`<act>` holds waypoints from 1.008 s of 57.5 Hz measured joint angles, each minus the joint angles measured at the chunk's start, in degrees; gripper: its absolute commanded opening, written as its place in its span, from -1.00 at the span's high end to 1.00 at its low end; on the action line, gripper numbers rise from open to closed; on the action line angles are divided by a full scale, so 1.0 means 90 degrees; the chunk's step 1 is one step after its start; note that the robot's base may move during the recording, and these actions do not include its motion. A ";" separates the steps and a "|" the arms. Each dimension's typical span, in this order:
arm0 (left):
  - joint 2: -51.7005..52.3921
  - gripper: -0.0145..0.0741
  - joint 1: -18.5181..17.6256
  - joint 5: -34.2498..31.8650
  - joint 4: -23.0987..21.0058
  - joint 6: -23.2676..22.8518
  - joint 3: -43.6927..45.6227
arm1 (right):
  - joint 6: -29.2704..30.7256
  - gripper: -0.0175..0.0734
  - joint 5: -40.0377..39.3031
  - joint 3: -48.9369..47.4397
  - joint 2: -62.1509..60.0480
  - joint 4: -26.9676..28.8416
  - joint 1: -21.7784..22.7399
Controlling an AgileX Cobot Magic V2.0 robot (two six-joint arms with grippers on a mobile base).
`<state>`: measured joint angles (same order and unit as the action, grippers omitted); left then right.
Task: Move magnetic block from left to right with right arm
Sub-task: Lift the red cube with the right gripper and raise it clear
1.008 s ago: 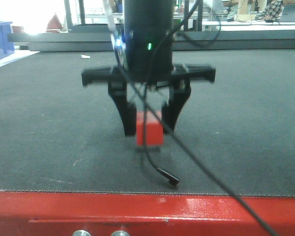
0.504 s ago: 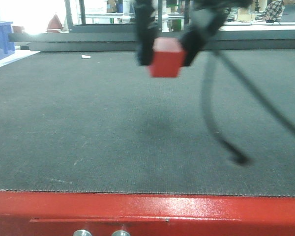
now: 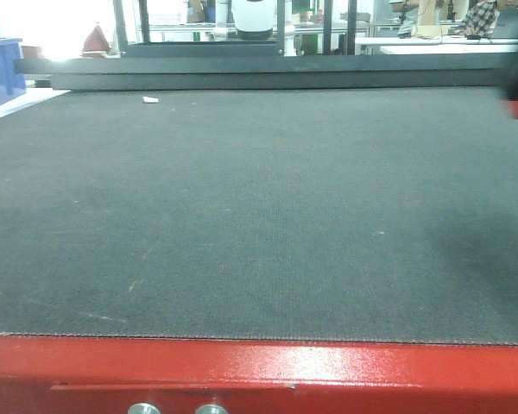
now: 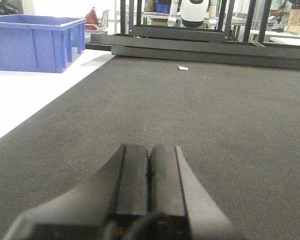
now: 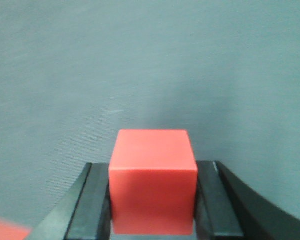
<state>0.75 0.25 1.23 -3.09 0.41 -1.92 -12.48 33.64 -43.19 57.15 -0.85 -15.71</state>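
As right tool (image 5: 153, 195) clamps, magnetic block (image 5: 152, 170) between its jaws

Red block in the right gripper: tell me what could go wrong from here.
1. The red block is pinched on just two sides by the right gripper, jutting past the fingers; it might slip out.
2. The front view catches it only as a blur at the right edge, so the drop could land outside that view.
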 measured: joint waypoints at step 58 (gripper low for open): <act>0.0000 0.96 0.0000 0.0000 0.0000 0.0000 0.0000 | 0.0556 0.10 -0.2465 0.3154 -0.5320 -0.0010 0.1193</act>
<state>0.75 0.25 1.23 -3.09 0.41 -1.92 -7.48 11.45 -14.80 9.27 -0.95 -4.98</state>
